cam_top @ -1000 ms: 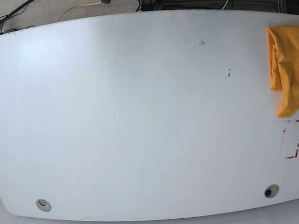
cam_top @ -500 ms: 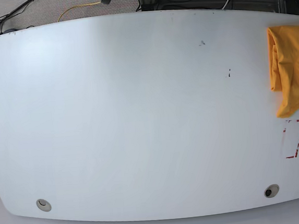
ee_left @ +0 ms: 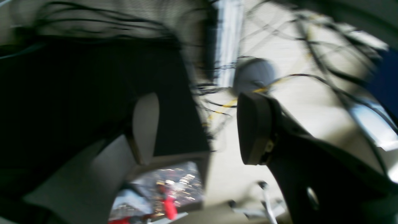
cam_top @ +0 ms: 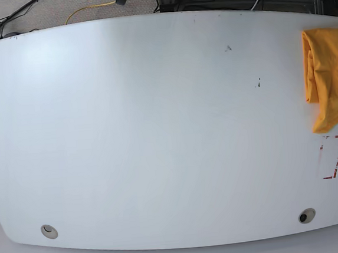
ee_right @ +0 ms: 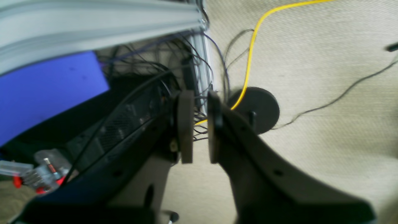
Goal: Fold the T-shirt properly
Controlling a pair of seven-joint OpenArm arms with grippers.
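Note:
The orange-yellow T-shirt (cam_top: pixel 330 77) lies bunched at the right edge of the white table (cam_top: pixel 158 133) and runs partly out of the base view. Neither arm shows in the base view. In the blurred left wrist view, my left gripper (ee_left: pixel 199 130) is open with nothing between its fingers (ee_left: pixel 255 127), and it looks down at floor and cables. My right gripper (ee_right: pixel 199 130) is shut to a narrow slit and holds nothing. It also hangs over the floor, off the table. The T-shirt appears in neither wrist view.
A red-outlined rectangle (cam_top: pixel 331 158) is marked on the table below the T-shirt. Two round cable holes (cam_top: pixel 48 231) (cam_top: pixel 307 215) sit near the front edge. Under the right gripper are a yellow cable (ee_right: pixel 248 62), a dark round base (ee_right: pixel 258 109) and an aluminium frame (ee_right: pixel 93 18).

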